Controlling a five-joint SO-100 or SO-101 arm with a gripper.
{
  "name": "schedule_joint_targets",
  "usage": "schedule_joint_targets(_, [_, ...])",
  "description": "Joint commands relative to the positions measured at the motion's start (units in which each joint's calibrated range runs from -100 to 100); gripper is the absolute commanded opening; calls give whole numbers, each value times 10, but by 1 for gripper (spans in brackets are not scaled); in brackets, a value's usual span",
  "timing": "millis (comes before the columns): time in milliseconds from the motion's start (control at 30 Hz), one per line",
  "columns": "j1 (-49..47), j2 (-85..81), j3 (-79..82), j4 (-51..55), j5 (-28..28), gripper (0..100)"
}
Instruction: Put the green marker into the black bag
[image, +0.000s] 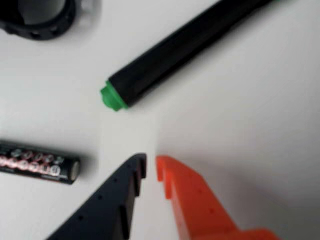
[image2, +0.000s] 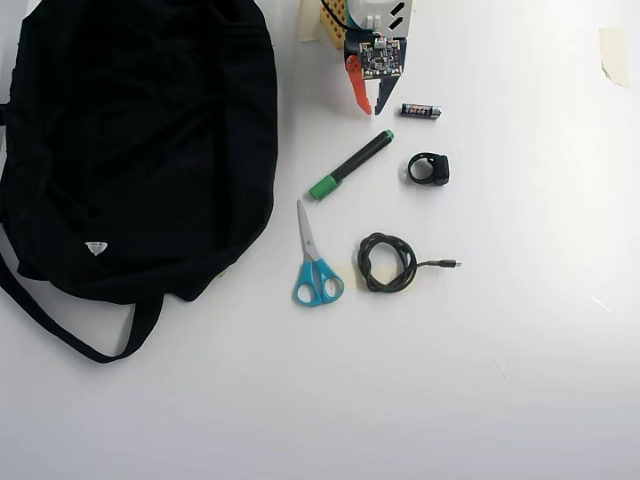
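The green marker (image2: 350, 162) lies slanted on the white table, its green cap at the lower left and its small green tip at the upper right. In the wrist view its black barrel and green tip (image: 150, 65) lie just ahead of my fingers. My gripper (image2: 372, 108) is down at the table beside the tip end, between the marker and the battery. In the wrist view the gripper (image: 151, 162) has its black and orange jaws almost together with nothing between them. The black bag (image2: 130, 150) lies flat at the left, with its straps trailing toward the lower left.
A small black battery (image2: 421, 111) lies right of the gripper and also shows in the wrist view (image: 37, 165). A black ring-shaped part (image2: 430, 168), a coiled black cable (image2: 385, 262) and blue-handled scissors (image2: 315, 262) lie around the marker. The arm base (image2: 355, 20) is at the top.
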Motion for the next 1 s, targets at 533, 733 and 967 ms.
schedule_joint_targets(533, [0,-10,12,21,3,2])
schedule_joint_targets(733, [0,-10,12,21,3,2])
schedule_joint_targets(967, [-2,-7,12,-14,-3,2])
